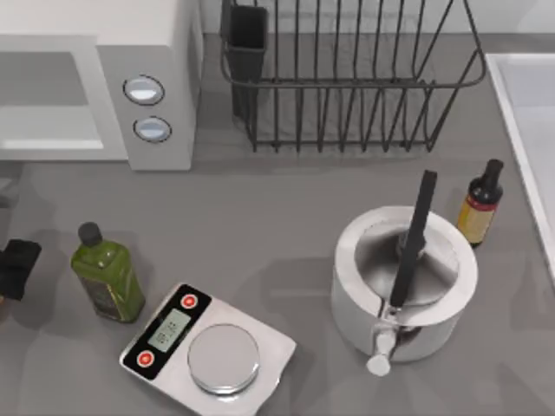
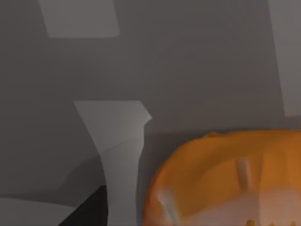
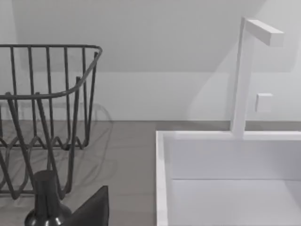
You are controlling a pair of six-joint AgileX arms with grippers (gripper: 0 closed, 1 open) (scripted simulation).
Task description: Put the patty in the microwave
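Everything turns on the short line between the left gripper [image 1: 16, 269] and the microwave [image 1: 95, 82]. The gripper sits at the top view's far left edge, about 9 o'clock from the olive-green oil bottle [image 1: 108, 276]. The microwave's open cavity [image 1: 43, 100] lies near 12 o'clock from the gripper, its mouth facing 6 o'clock. The patty [image 2: 225, 179] looms close in the left wrist view, orange-rimmed with a pale face, right beside this gripper. I cannot tell whether the gripper is pinching it or merely poised against it. Being round, the patty has no long axis to line up. The left arm is plainly the nearer one, and I judge the coming move a lift and carry toward 12 o'clock. The right gripper [image 3: 91, 212] is parked near the sink [image 3: 162, 155], its state unreadable.
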